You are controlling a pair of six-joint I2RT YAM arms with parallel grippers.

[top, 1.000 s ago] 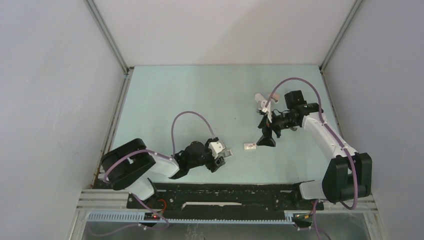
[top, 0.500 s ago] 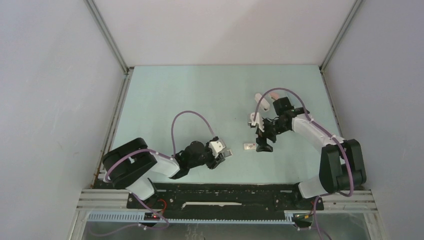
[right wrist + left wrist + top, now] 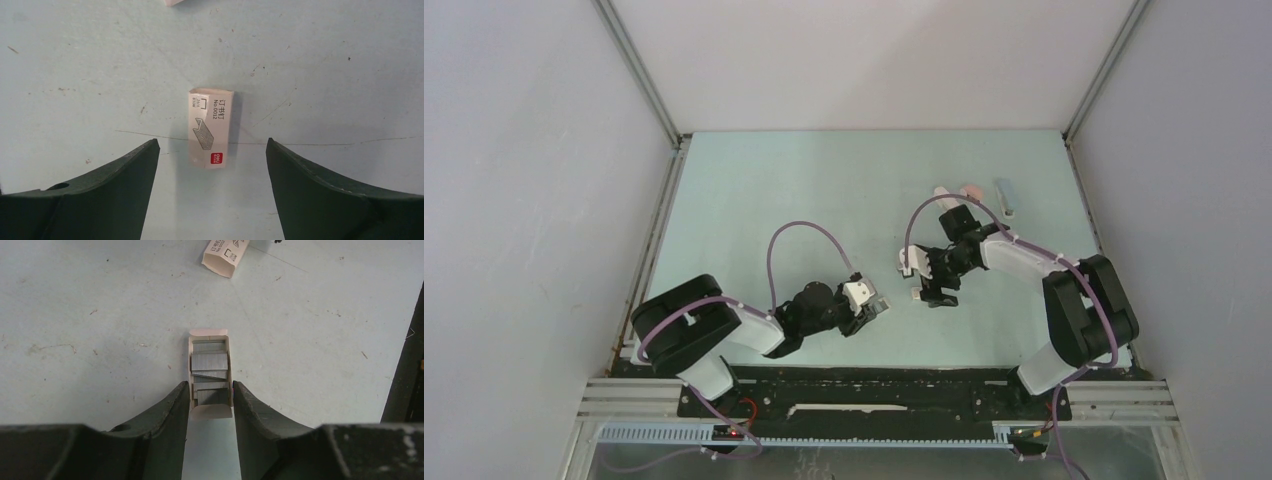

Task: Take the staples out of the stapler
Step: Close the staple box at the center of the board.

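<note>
My left gripper (image 3: 211,385) sits low over the desk (image 3: 75,315), its jaws drawn narrow against the two long sides of the small open cardboard tray (image 3: 208,333). They look to be touching both walls, at the tray's near end only. The staples (image 3: 210,361) lie inside that tray as dark-grey strips, one of them tilted across the others. The tray's long axis runs straight ahead from my left wrist, so I hold it across its short width, with most of its length beyond the jaws.

My right gripper (image 3: 212,140) hangs over the printed staple-box sleeve (image 3: 210,127) with its jaws wide, one on each side and neither touching. The sleeve's long axis also points away from that wrist. It lies to the right of the tray and apart from it.

The left arm is plainly the nearer to the staples. I judge that lifting by the near end could let the far end dip and the strips slide out
</note>
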